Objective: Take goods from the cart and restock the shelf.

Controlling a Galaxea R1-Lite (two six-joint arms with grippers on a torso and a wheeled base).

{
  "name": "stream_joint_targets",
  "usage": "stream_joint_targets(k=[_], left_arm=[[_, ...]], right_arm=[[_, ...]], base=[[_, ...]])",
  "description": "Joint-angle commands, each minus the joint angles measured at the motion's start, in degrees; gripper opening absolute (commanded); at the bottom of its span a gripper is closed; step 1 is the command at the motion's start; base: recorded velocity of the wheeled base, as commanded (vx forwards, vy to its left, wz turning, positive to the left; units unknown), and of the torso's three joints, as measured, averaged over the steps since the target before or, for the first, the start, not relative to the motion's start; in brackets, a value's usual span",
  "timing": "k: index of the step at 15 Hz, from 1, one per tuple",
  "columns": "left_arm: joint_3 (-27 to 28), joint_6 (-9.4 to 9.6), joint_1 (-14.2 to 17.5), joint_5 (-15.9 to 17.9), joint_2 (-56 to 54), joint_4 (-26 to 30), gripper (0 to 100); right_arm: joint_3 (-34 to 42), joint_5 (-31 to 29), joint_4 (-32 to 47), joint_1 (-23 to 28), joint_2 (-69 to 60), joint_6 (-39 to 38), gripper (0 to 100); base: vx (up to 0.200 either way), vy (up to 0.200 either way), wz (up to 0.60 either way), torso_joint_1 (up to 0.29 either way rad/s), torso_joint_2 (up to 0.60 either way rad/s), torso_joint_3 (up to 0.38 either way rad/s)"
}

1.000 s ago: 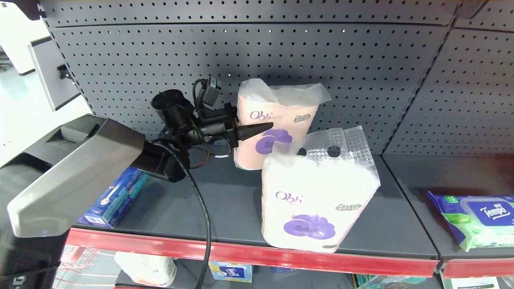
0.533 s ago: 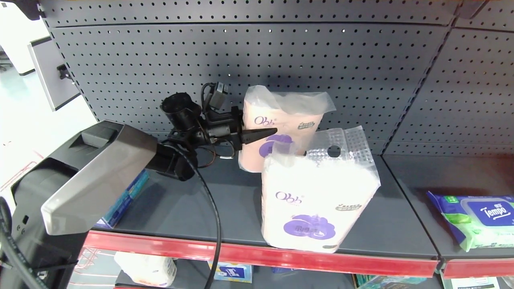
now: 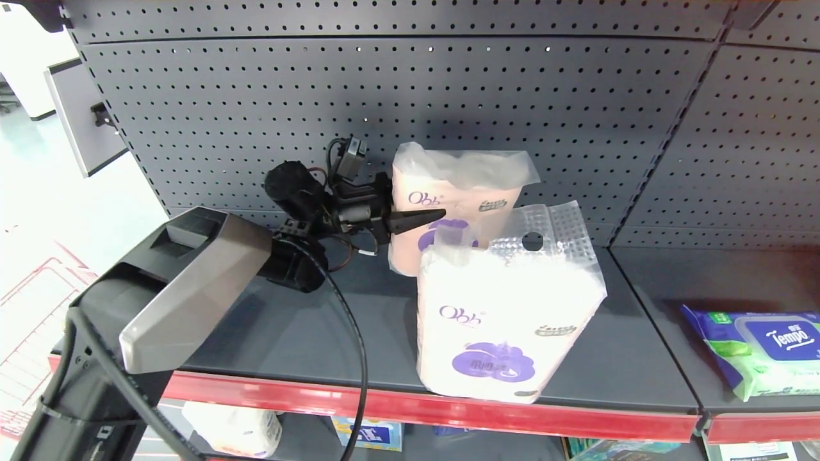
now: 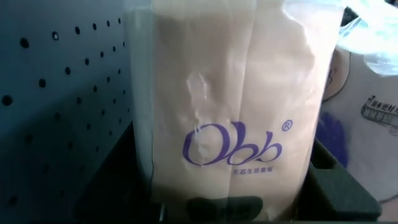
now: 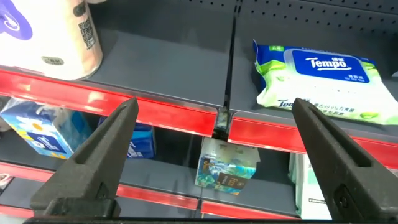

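My left gripper [image 3: 441, 203] is shut on a peach tissue pack [image 3: 467, 186], one black finger [image 3: 416, 219] lying across its front. I hold it upright at the back of the dark shelf board [image 3: 307, 333], close to the pegboard. In the left wrist view the tissue pack [image 4: 230, 106] sits between the jaws of the left gripper [image 4: 230, 193]. A white tissue pack [image 3: 506, 314] stands at the shelf's front edge, partly covering the held one. I cannot tell whether the held pack touches the board. Below shelf height my right gripper [image 5: 214, 155] hangs open, nothing in it.
A green and blue wet-wipes pack [image 3: 762, 352] lies on the neighbouring shelf section to the right, also in the right wrist view [image 5: 311, 74]. The red shelf lip [image 3: 448, 410] runs along the front. Boxes sit on the lower shelf [image 5: 227, 171]. A red wire cart [image 3: 29, 320] stands at the lower left.
My left arm has carried the peach pack to the right and slightly down, closer behind the white pack. The white pack and the wipes have not moved.
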State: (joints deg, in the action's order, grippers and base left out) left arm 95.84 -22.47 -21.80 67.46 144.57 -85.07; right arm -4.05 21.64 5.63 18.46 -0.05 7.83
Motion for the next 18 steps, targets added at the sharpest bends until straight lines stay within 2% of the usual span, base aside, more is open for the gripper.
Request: stream_joint_targets(k=[1, 2, 4, 5, 11, 14, 15, 16, 17, 18], left_arm=[[3.2, -6.10, -0.4, 0.4, 4.8, -4.9, 0], [4.7, -7.86, -0.4, 1.8, 5.8, -4.9, 0], [6.0, -8.12, -0.4, 2.8, 6.5, -4.9, 0], [6.4, -8.29, -0.3, 4.7, 6.7, -4.9, 0], [5.9, -8.21, -0.4, 5.0, 7.7, -4.9, 0], [5.7, -8.73, -0.5, 5.1, 7.5, -4.9, 0], [5.8, -9.96, -0.7, 5.1, 7.4, -4.9, 0], [5.8, -10.05, -0.7, 5.1, 7.3, -4.9, 0], [5.8, -11.99, -0.7, 5.1, 6.9, -4.9, 0], [5.7, -12.25, -0.7, 5.1, 6.8, -4.9, 0]], right_arm=[[0.0, 0.0, 0.0, 0.0, 0.0, 0.3, 100], [0.0, 0.0, 0.0, 0.0, 0.0, 0.9, 100], [-0.1, 0.0, 0.0, 0.0, 0.0, 1.0, 100], [0.0, 0.0, 0.0, 0.0, 0.0, 1.1, 100], [0.0, 0.0, 0.0, 0.0, 0.0, 1.5, 100], [0.0, 0.1, 0.0, 0.0, 0.0, 1.4, 100], [0.0, 0.1, 0.0, -0.1, 0.0, 1.4, 100], [0.0, 0.1, 0.0, 0.0, 0.0, 1.5, 100], [0.0, 0.1, 0.0, 0.0, 0.0, 1.4, 100], [0.0, 0.1, 0.0, 0.0, 0.0, 1.4, 100]], base=[[0.000, 0.000, 0.00, 0.000, 0.00, 0.000], [0.000, 0.000, 0.00, 0.000, 0.00, 0.000], [0.000, 0.000, 0.00, 0.000, 0.00, 0.000], [0.000, 0.000, 0.00, 0.000, 0.00, 0.000], [0.000, 0.000, 0.00, 0.000, 0.00, 0.000], [0.000, 0.000, 0.00, 0.000, 0.00, 0.000], [0.000, 0.000, 0.00, 0.000, 0.00, 0.000], [0.000, 0.000, 0.00, 0.000, 0.00, 0.000], [0.000, 0.000, 0.00, 0.000, 0.00, 0.000], [0.000, 0.000, 0.00, 0.000, 0.00, 0.000]])
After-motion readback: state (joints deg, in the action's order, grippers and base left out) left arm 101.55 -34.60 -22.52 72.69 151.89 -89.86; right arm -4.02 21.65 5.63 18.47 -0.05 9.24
